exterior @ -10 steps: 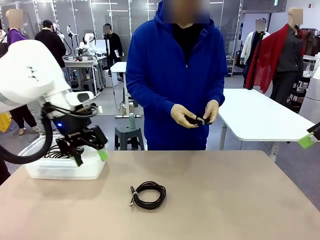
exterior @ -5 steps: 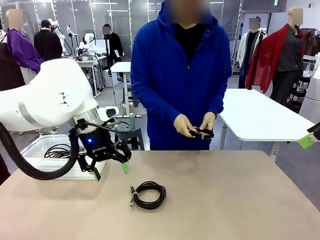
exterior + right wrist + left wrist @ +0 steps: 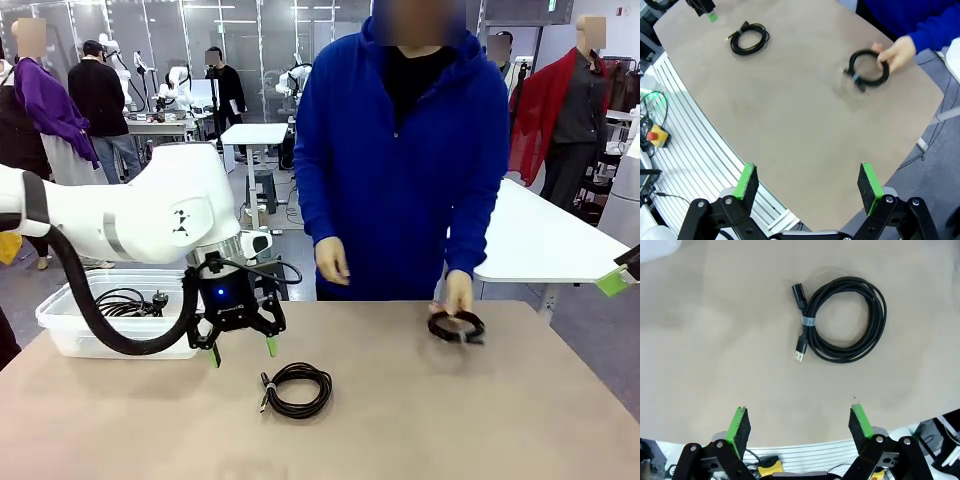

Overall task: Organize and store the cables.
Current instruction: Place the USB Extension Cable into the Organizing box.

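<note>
- my left claw (image 3: 243, 350) hangs over the bench (image 3: 450, 430) with its green pads spread wide and nothing between them. it points down at bare bench top.
- the first cable (image 3: 325, 390) is a black coil lying flat near the middle of the bench, near that claw but apart from it.
- through the left wrist camera, the left claw (image 3: 800, 423) shows both pads apart at the bottom. the first cable (image 3: 880, 315) sits ahead of them, clear of both. i can see a pale band round its strands and a slim metal-tipped connector poking out beside it.
- my right claw (image 3: 807, 181) is held high over the bench edge, also parted and empty.
- from up there i see the first cable (image 3: 765, 37) at the far left, and a second cable (image 3: 851, 67) further right, with the person's hand (image 3: 897, 54) on its rim.
- from the front, the second cable (image 3: 436, 328) is held just above the bench at the person's side, in that hand (image 3: 459, 292). their other hand (image 3: 330, 262) hangs free above the bench edge.
- a clear bin (image 3: 110, 340) stands at the bench's left end, and the stored cables (image 3: 125, 300) are coiled inside it.
</note>
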